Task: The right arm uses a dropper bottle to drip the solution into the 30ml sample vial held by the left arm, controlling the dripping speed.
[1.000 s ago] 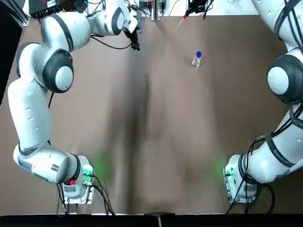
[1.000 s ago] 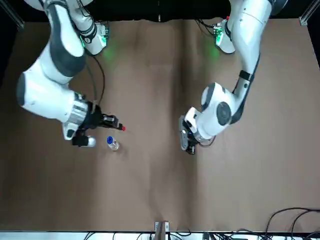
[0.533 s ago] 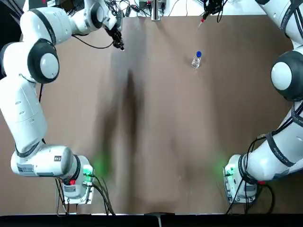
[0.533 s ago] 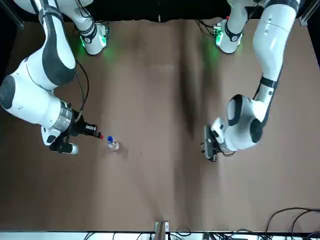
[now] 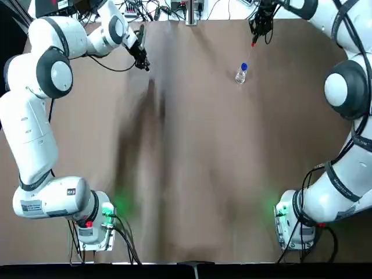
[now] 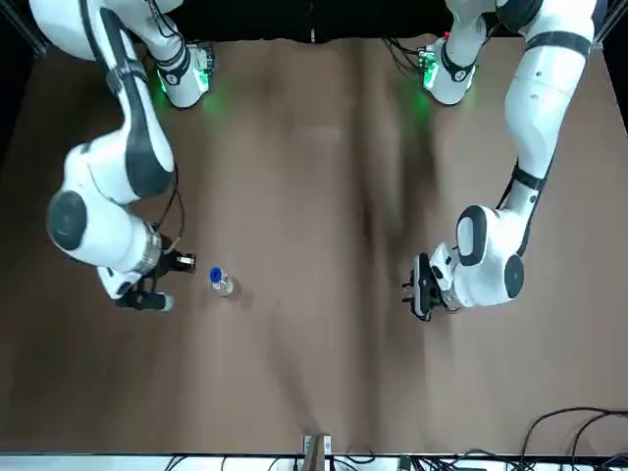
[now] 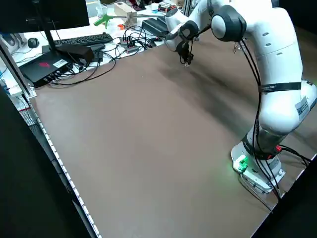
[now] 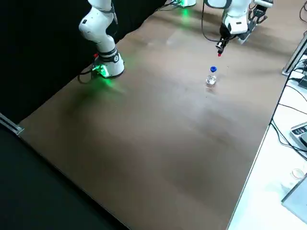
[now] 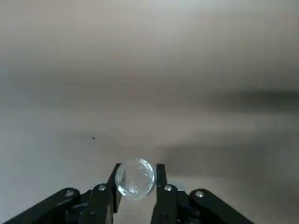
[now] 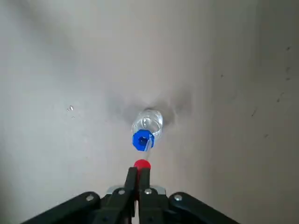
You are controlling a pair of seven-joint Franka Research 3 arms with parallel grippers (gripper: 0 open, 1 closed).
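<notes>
While the right gripper [image 10: 138,179] pinches the red dropper top [image 10: 142,164], the blue-collared bottle stands upper right in the top view. Left gripper [image 9: 137,193], upper left there, grips the clear vial [image 9: 135,178]. Top's out; filling and dripping look left.

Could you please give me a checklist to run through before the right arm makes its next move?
1. Right gripper grips the dropper top: ok, its fingers are closed on the red part.
2. Bottle stands on the table: ok, upright with its blue collar up.
3. Dropper tip seated in the collar: not ok, the tip is above the opening.
4. Left gripper holds the vial: ok, between its fingers.
5. Vial under the dropper: not ok, the two grippers are well apart.
6. Solution drawn into the dropper: cannot tell.
</notes>
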